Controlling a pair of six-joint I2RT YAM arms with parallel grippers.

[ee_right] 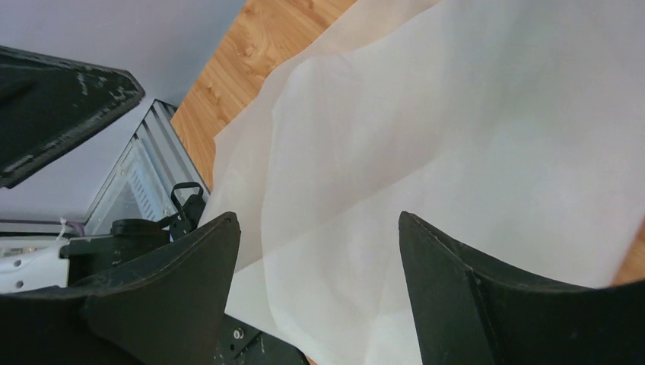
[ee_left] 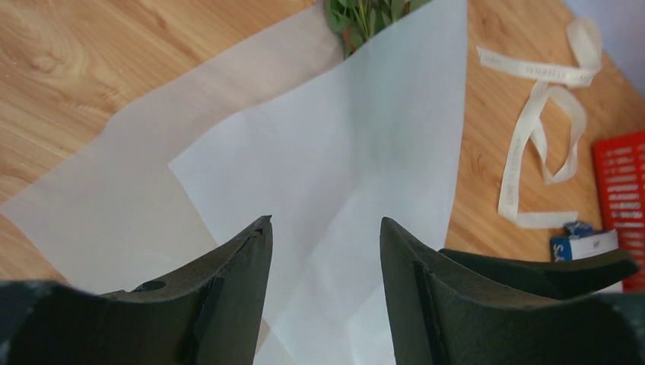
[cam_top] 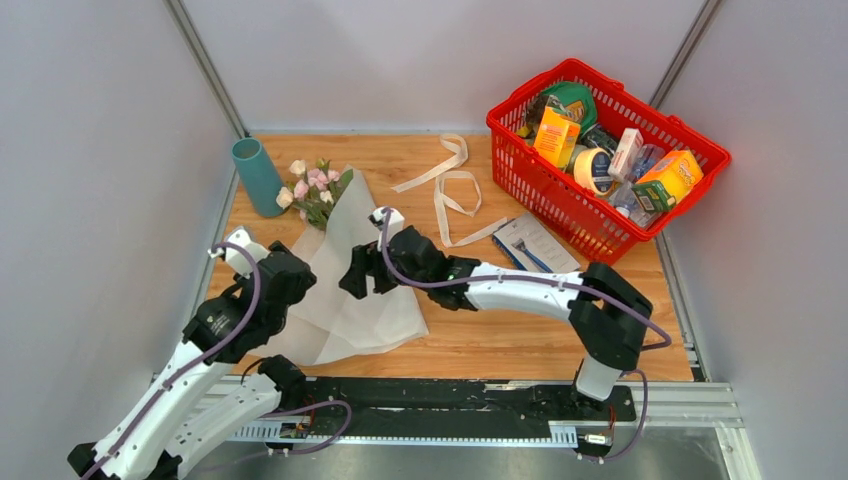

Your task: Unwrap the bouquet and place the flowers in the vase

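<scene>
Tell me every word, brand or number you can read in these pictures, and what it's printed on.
"SA", uncertain and cut off at the edge: on the blue and white pack beside the red basket.
Cream ribbon: it carries printed lettering, too blurred to read.
Packets in the red basket: their labels are too small to read.

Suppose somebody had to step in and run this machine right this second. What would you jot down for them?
The left tool is open and empty, over the white paper.
The right tool is open and empty, over the same paper.
Done: the ribbon is off, lying on the table by the red basket. The paper is still folded over the flowers' stems.
The flowers lie at its far end, beside the vase.
Left: open the paper and put the flowers in the vase.
</scene>
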